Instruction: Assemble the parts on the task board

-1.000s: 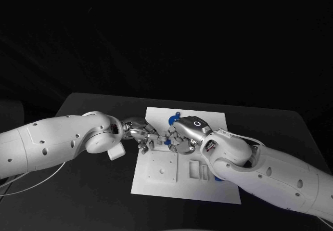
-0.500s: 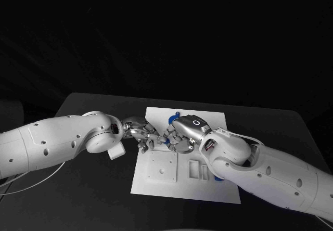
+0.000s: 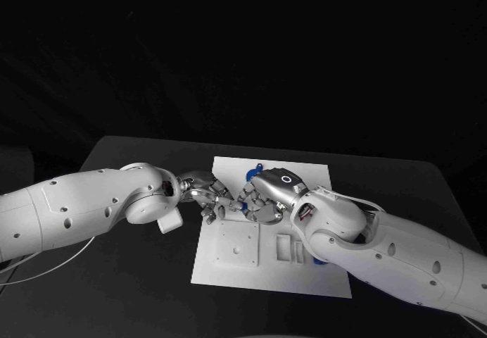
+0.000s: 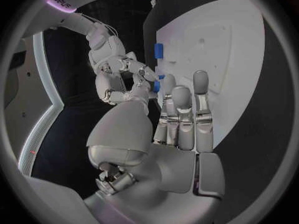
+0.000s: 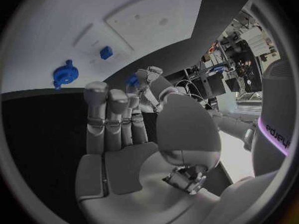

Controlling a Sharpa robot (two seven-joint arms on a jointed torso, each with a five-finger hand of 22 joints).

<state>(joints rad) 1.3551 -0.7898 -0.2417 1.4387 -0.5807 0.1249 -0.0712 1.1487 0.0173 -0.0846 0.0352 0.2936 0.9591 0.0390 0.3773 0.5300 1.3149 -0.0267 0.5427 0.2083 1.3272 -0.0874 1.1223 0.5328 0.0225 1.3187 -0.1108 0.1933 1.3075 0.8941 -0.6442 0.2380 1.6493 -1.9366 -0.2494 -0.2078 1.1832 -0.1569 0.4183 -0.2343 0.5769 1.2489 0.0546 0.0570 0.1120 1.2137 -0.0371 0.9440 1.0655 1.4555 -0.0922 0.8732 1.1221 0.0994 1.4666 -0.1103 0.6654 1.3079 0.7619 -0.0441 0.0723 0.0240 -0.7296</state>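
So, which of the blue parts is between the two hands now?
The small blue part pinched at the fingertips where the left hand and right hand meet; the round blue part lies apart on the task board.

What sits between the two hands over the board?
In the head view, a small blue part is pinched between the left hand and right hand fingertips.

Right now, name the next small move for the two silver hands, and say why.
Probably finish the handover: ease one hand's fingers off. The left hand and right hand both seem to pinch the same small blue part above the white task board, so it cannot be seated yet.
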